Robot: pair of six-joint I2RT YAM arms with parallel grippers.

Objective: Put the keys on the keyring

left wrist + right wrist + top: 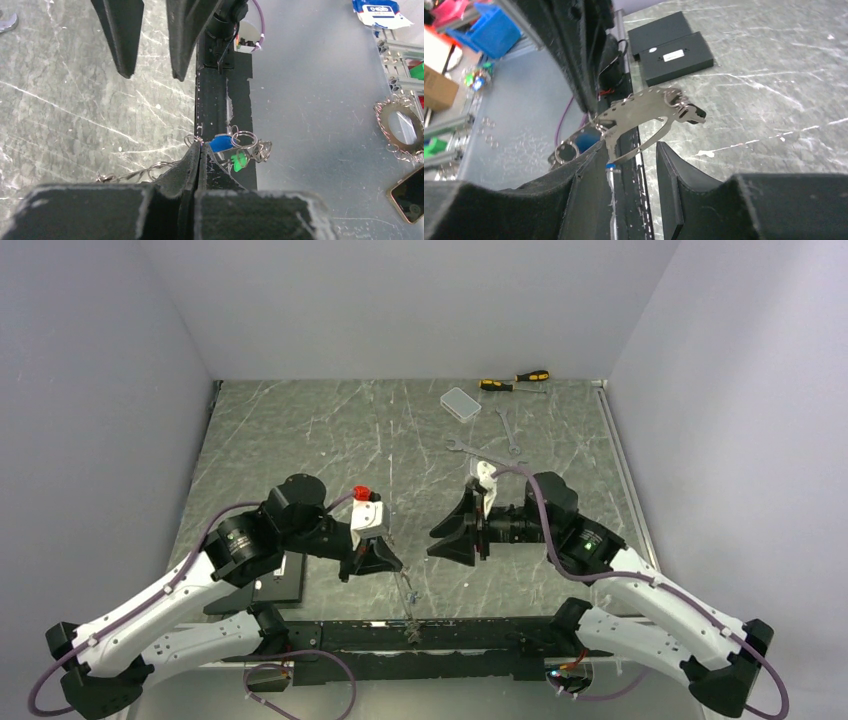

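Note:
My left gripper [385,562] is shut, pinching the thin silver keyring [405,595], which hangs down toward the table's near edge. In the left wrist view its fingertips [196,152] press together on the wire, and a blue-headed key [220,143] and a green-headed key [240,161] dangle just beyond with small rings. My right gripper [452,537] faces it from the right and is open. In the right wrist view the keyring [644,107] slants between my parted jaws, close to the left finger [591,165], and a black-headed key [691,114] hangs on it.
Two silver wrenches [470,450] [508,430], a clear plastic box [460,403] and two screwdrivers [515,380] lie at the back right. Black boxes [671,55] sit near my left arm. A black rail [220,100] runs along the table's near edge.

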